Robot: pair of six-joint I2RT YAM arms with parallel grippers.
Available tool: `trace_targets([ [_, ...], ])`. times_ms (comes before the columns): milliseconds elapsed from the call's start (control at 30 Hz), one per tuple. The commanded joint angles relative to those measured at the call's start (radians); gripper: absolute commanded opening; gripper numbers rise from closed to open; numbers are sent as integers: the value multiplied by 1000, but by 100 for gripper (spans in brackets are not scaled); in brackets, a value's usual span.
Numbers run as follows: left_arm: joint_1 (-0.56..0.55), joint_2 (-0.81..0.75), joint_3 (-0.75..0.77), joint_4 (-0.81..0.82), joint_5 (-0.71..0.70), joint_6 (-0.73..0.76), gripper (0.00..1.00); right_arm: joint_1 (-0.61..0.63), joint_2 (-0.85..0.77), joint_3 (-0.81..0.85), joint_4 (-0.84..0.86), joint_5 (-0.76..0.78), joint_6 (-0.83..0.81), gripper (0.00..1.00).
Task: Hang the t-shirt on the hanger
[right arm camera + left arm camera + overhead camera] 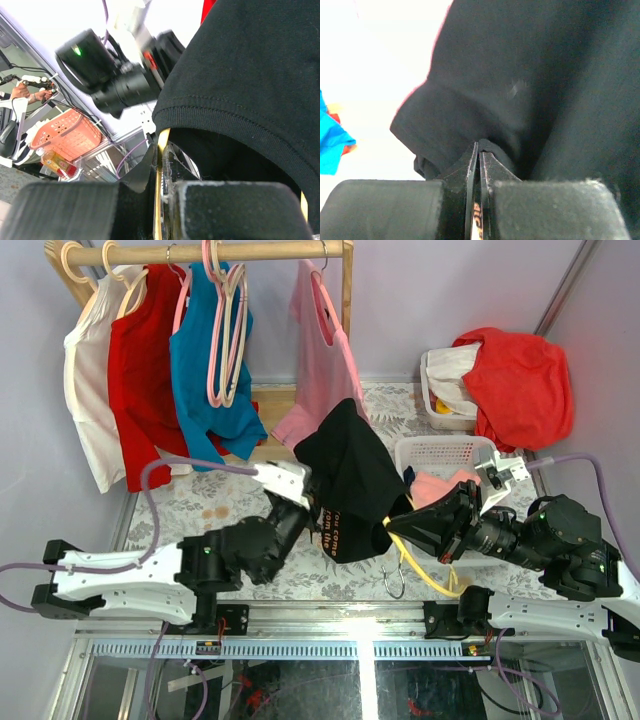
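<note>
From the top camera, your white basket (440, 447) on the right of the table holds a pink cloth (440, 487). The white bin (432, 400) behind it has a red garment (520, 380) draped over it. At the back, the wooden rail (250, 252) carries a teal shirt (200, 380), a pink shirt (320, 370) and bare pink hangers (225, 340). The t-shirt (350, 470) hangs lifted mid-table between your arms, in front of the pink shirt's hem. Your left gripper (314, 506) reaches up into its left edge. Your right gripper (393, 526) meets it from the right, with the hanger (430, 568) sloping down toward the near edge (its metal hook (393, 586) dangles below).

Left wrist: the left gripper (479, 148) is clenched on a fold of the t-shirt (535, 75), jaws nearly touching.

Right wrist: the right gripper (162, 147) is pinched on the hanger (158, 200), its yellow bar edge-on between the jaws. The sleeve hem of the t-shirt (250, 65) lies over it. An orange basket (65, 132) sits far behind; its contents you cannot tell.
</note>
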Motion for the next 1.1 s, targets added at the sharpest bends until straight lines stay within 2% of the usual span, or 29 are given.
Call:
trace_targets([
  [0, 5, -24, 218, -51, 4, 44, 0, -5, -25, 17, 136, -14, -20, 0],
  [167, 2, 46, 501, -150, 21, 129, 0, -5, -35, 4, 138, -19, -12, 0],
  [400, 0, 256, 884, -160, 91, 291, 0, -5, -53, -36, 162, -45, 12, 0],
  [633, -10, 453, 1195, -271, 153, 320, 0, -5, -68, -99, 273, -116, 26, 0],
  [800, -30, 494, 1237, -299, 138, 334, 0, -5, -71, -107, 330, -155, 6, 0],
  [1067, -59, 403, 1120, -312, 71, 314, 0, -5, -212, -213, 486, -188, -27, 0],
])
